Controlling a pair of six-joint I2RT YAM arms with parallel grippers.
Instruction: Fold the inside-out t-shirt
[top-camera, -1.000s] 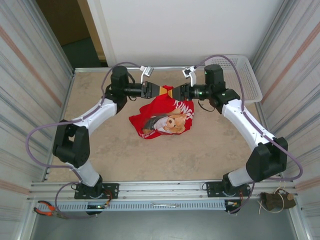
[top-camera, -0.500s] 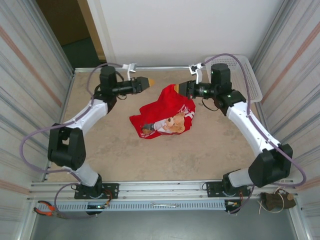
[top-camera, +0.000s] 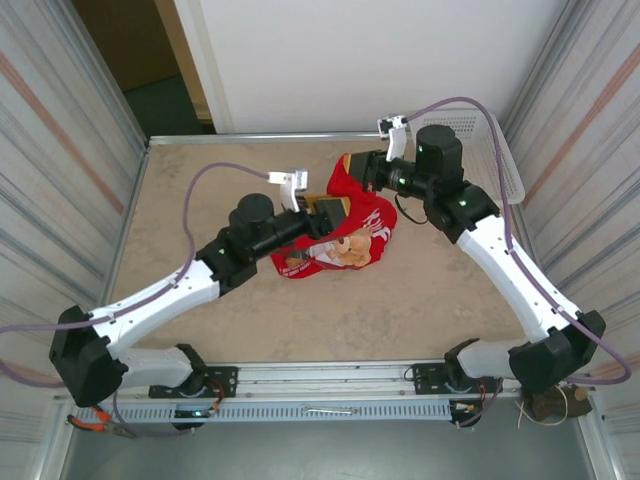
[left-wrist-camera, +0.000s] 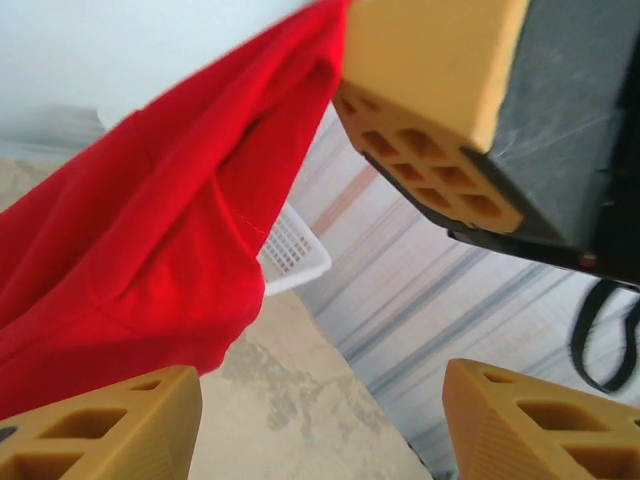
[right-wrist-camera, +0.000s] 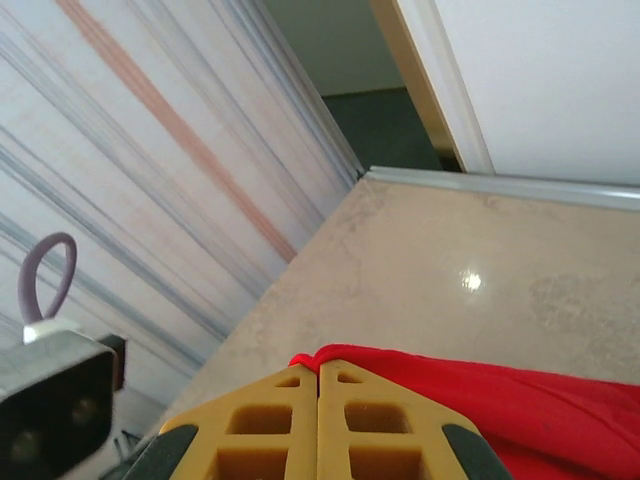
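Okay, the table (top-camera: 200, 300) is mostly bare and the t-shirt (top-camera: 345, 232) sits toward its far edge, about midway between the two far corners. It's a crumpled red heap with the bear print facing up. I'd say we're right at the start: no fold made, nothing laid flat, no sleeve or hem I can pick out cleanly. Spreading it out and all the folding are left to do.

One peak of the cloth is hoisted off the table. The right gripper (top-camera: 352, 168) has its jaws pressed together on that red edge; the right wrist view shows the right gripper (right-wrist-camera: 320, 365) pinched closed with the t-shirt (right-wrist-camera: 520, 420) trailing away under it. The left gripper (top-camera: 328, 207) hangs over the middle of the heap. In its own camera the left gripper (left-wrist-camera: 320, 385) has its jaws parted with nothing between them, and the t-shirt (left-wrist-camera: 130, 230) drapes down just ahead.

Around us: the white mesh basket (top-camera: 495, 160) fills the far right corner, right behind my right arm, so that elbow has little room to swing back. It also peeks past the cloth (left-wrist-camera: 295, 250) from the left wrist. Red-handled pliers (top-camera: 95, 418) and a small metal bar (top-camera: 328, 410) lie on the rail below the near edge, well apart from the work.
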